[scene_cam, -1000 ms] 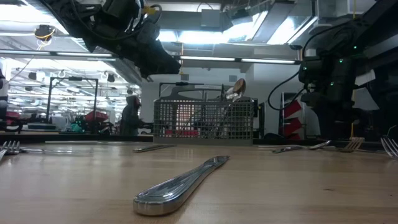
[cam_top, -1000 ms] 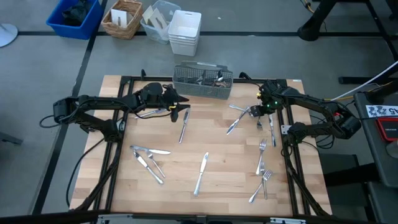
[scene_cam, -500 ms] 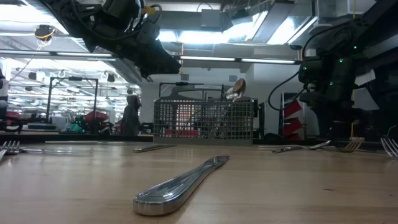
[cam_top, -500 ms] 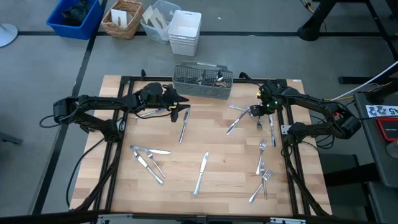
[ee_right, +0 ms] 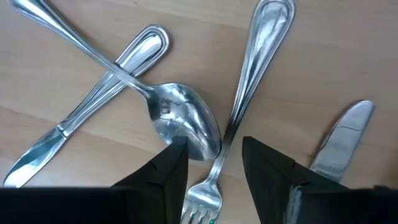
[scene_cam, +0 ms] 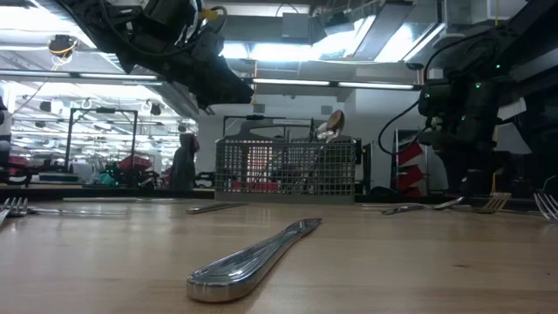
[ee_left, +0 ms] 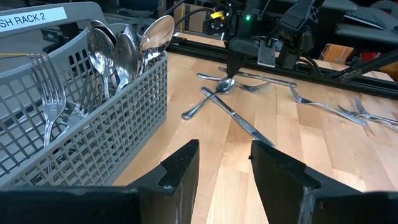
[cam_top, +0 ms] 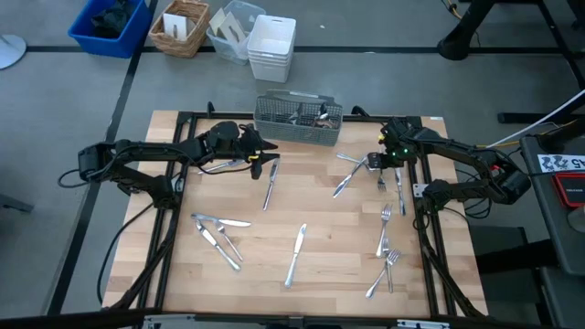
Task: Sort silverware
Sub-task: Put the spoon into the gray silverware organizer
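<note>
no movement: right end effector (ee_right: 214,168) above spoon (ee_right: 180,121)

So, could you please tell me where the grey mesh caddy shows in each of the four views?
High view: caddy at the table's far edge, centre, between the arms.
Low view: centre background, spoons sticking up from it.
Left wrist view: fills the left side, holding spoons and forks.
Right wrist view: not in it.
Shared landmark: the crossed spoon under the right claw.

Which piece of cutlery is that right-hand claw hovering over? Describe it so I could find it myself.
Start at the grey mesh caddy at the table's far edge, then look to the right gripper beside it. Beneath its open fingers lies a spoon, bowl up, its handle crossing over a table knife; it is the only spoon in that cluster.
</note>
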`<move>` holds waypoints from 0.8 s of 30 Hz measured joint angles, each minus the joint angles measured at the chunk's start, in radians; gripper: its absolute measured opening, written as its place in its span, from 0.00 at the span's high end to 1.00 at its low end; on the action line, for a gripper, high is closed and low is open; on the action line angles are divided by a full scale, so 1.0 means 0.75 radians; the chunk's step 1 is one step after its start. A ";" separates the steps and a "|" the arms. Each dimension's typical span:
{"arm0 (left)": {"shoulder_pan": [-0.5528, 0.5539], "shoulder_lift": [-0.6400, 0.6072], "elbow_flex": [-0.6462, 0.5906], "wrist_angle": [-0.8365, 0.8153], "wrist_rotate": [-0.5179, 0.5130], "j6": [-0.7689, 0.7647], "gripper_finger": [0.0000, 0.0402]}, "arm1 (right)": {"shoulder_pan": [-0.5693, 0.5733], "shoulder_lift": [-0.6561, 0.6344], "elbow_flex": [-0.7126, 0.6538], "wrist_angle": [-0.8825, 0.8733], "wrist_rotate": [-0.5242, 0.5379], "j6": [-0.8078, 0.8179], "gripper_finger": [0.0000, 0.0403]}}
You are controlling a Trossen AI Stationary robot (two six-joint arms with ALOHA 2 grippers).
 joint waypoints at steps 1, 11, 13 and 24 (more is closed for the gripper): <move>0.000 0.000 0.000 0.000 0.000 0.000 0.65 | 0.000 0.000 0.000 0.000 0.001 0.006 0.62; 0.000 -0.001 0.000 0.001 0.000 0.013 0.65 | 0.006 0.000 0.000 -0.015 -0.024 0.082 0.62; 0.000 -0.001 0.000 0.000 0.000 0.013 0.65 | 0.029 0.000 0.000 -0.028 -0.024 0.110 0.62; 0.000 -0.001 0.000 0.000 0.000 0.020 0.65 | 0.104 0.001 0.000 -0.005 0.025 0.139 0.62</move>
